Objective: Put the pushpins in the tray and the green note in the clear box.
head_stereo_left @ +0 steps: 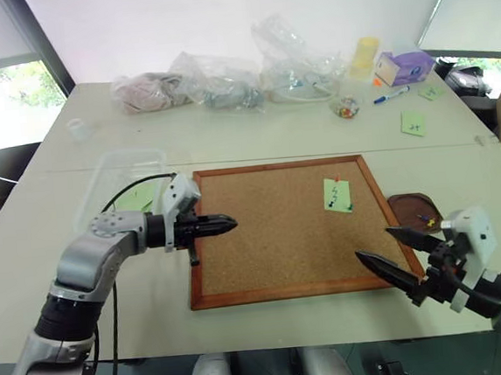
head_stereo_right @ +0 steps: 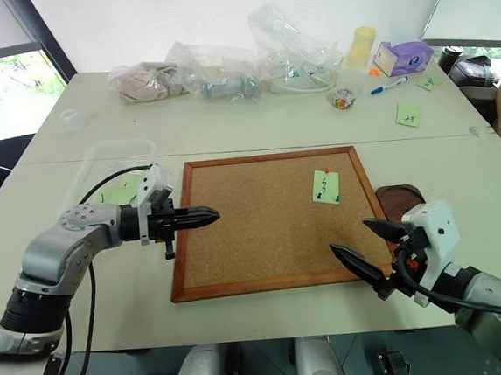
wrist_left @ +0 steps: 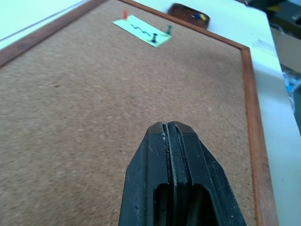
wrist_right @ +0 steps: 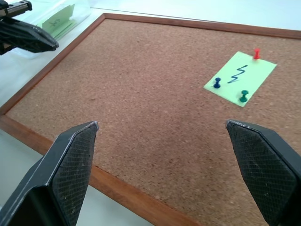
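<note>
My left hand (head_stereo_left: 223,226) hovers over the corkboard's (head_stereo_left: 281,237) near-left edge, fingers pressed together on nothing; my right hand (wrist_right: 162,155) waits at the opposite lower corner, fingers spread wide. The green note (wrist_right: 240,77) is pinned near the board's far-right side by three pushpins (wrist_right: 217,84), red, blue and green. The tray (head_stereo_left: 410,209) sits just beside that edge with pins already in it; the clear box (head_stereo_left: 123,185) lies off the left edge. I'd reach with the right hand, pinching one pinhead and pulling straight up. Open cork gives room; the raised frame is the snag.
</note>
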Tool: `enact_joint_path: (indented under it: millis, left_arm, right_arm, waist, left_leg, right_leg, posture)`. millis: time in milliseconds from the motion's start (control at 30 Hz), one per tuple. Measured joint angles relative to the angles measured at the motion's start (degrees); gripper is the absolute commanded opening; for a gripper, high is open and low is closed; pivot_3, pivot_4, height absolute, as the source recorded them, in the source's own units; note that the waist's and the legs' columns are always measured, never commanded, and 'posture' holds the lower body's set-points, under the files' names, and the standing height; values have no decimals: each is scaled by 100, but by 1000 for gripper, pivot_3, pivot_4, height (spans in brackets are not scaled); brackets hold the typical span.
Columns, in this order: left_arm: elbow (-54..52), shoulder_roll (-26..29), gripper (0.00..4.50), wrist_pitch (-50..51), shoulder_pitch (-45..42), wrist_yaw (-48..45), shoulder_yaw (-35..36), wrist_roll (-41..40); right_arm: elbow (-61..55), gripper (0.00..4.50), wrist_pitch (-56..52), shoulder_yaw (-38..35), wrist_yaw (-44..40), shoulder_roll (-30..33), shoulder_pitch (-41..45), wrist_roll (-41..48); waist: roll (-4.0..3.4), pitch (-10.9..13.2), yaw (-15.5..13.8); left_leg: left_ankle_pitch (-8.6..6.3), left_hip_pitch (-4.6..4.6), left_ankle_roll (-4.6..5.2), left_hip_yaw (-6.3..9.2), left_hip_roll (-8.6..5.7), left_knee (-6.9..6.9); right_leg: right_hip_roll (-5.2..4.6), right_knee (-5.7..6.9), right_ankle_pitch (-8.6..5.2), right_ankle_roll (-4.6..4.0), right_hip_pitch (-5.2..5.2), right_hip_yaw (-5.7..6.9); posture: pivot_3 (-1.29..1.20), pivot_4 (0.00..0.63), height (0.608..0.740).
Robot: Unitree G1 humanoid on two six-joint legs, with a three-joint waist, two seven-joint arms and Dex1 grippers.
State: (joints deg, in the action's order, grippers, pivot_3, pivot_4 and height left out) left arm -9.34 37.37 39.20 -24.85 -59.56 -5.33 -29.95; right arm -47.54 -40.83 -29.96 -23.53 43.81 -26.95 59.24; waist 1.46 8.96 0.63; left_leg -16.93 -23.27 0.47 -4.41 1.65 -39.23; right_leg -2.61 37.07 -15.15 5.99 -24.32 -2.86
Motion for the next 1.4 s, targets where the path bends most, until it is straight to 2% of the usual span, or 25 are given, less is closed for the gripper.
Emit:
enact_joint_path:
  millis: [500,633,800,967,1200,1400]
  left_arm:
    - [-37,-5,20,-113,29,64,6,60]
    - [131,-198,20,-62,-341,267,7,77]
    - [264,-346,20,0,-712,493,-73,231]
    - [623,-884,20,-261,-955,488,-501,505]
    - [1557,-1447,20,-1245,-996,465,-1220,1338]
    - [1929,-1424,20,-1656,-1010,317,-1468,1826]
  right_arm:
    - [42,4500,-4,94,46,-12,120,-207]
    - [72,4500,-70,205,121,-1,267,-240]
    - [552,4500,-263,271,483,106,1375,-275]
    - [1084,4500,-476,783,959,75,2450,-619]
    - [2422,4500,-497,1920,1313,-502,3731,-1699]
    - [3545,4500,-256,2452,1289,-1005,4498,-2566]
  waist:
    - [0,0,-1]
    - [1,0,-26]
    - [2,-2,35]
    - [3,-2,-24]
    - [0,-2,17]
    - [-3,-3,16]
  left_leg:
    - [0,0,0,-1,-1,0]
    - [0,-2,0,0,-3,-4]
    - [0,3,0,-6,-2,-1]
    - [1,-2,-1,1,-6,-3]
    - [1,-4,-1,-7,-8,-2]
    - [1,-6,-1,-10,-5,-2]
  right_leg:
    - [0,0,1,1,0,0]
    - [-1,-1,1,1,1,0]
    - [2,2,2,4,0,-4]
    - [3,2,3,4,0,0]
    - [3,4,4,6,-8,-4]
    - [3,7,5,7,-12,-4]
  posture:
    - [0,150,737]
    - [0,150,737]
    - [0,150,737]
    - [0,150,737]
    - [0,150,737]
    - [0,150,737]
